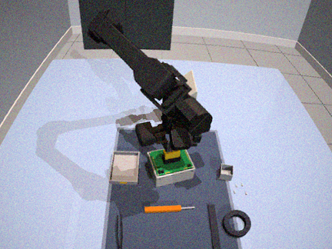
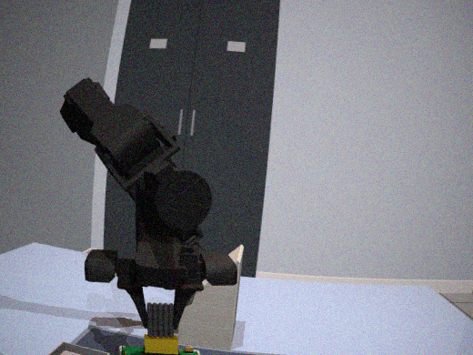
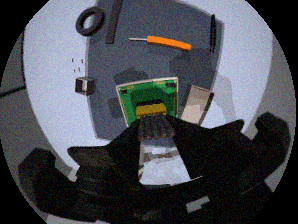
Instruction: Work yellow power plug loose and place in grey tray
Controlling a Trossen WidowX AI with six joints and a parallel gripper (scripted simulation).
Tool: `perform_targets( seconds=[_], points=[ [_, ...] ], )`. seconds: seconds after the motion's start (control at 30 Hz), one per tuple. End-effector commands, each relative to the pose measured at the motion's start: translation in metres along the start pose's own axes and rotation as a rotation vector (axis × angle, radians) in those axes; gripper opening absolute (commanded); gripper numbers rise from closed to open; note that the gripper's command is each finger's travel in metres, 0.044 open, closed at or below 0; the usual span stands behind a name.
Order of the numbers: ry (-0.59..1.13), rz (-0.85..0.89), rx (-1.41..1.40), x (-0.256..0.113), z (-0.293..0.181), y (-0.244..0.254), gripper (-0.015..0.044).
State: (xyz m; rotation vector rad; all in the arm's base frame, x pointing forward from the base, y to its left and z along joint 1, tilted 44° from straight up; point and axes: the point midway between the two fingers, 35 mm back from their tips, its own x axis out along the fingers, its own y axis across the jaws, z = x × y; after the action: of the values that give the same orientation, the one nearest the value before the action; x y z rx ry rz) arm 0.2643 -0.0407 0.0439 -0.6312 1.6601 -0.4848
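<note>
Jaws (image 1: pixel 170 148) (image 2: pixel 161 323), closed on the yellow plug's (image 1: pixel 172 154) (image 2: pixel 161 344) (image 3: pixel 151 109) grey ribbed top. One black ring (image 1: pixel 226 224) (image 3: pixel 79 23), nearer the worktop's (image 1: pixel 276 130) (image 2: pixel 341 314) (image 3: pixel 50 50) side edge than the orange screwdriver (image 1: pixel 162 208) (image 3: pixel 168 43).

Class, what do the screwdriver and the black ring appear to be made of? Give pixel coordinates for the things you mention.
Screwdriver (image 1: pixel 163 209) (image 3: pixel 169 43): handle probably matte plastic, being evenly orange; thin pale grey shaft likely metal.

Black ring (image 1: pixel 227 231) (image 3: pixel 80 27): perhaps rubber or matte plastic; it is uniformly dark without bright highlights, so either fits.
</note>
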Motion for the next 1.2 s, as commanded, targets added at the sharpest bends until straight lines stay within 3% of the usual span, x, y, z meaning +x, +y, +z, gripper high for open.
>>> perform_targets(
  seconds=[0.0,0.23,0.67,1.17],
  points=[
    [-0.020,-0.115,-0.012,-0.007,0.000,0.011,0.0000],
    [-0.020,-0.184,-0.011,-0.008,-0.001,0.017,0.0000],
    [-0.018,0.082,-0.013,-0.012,0.000,-0.006,0.0000],
    [-0.020,-0.192,-0.011,-0.013,-0.001,0.018,0.0000]
  ],
)
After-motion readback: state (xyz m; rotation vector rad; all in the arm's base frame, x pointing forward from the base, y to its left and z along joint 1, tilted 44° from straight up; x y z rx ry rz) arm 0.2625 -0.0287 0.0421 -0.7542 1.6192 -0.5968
